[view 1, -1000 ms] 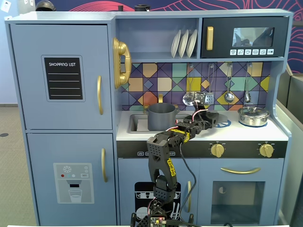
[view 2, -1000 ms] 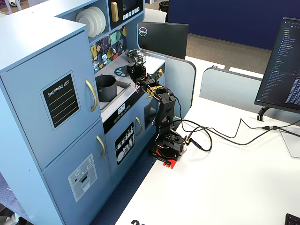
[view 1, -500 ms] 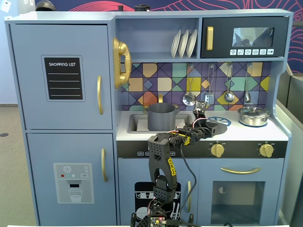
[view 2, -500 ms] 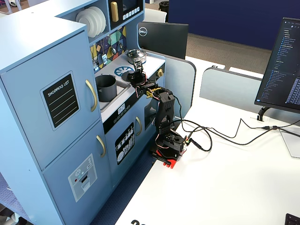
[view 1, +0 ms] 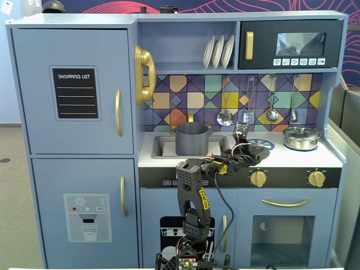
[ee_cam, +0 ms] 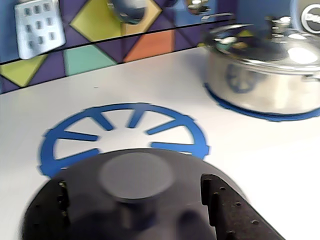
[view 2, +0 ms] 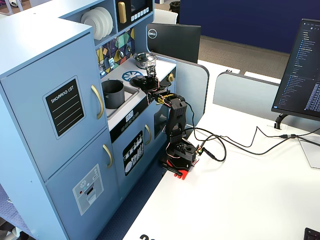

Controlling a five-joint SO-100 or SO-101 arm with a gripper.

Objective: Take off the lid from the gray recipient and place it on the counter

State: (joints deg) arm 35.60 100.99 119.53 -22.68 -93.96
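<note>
The tool (ee_cam: 135, 210) is open around the lid's knob, over the counter (ee_cam: 260, 165) near the burner ring (ee_cam: 120, 130).

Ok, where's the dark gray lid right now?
In the wrist view the flat matte dark gray lid sits under the open claw on the pale counter, just before the blue burner ring, left of the shiny steel pot.

In a fixed view, the gray recipient (view 1: 192, 139) is sitting in the sink (view 1: 160, 147), the lid (view 1: 254, 151) lying right of it, the steel pot (view 1: 301, 138) standing farther right
</note>
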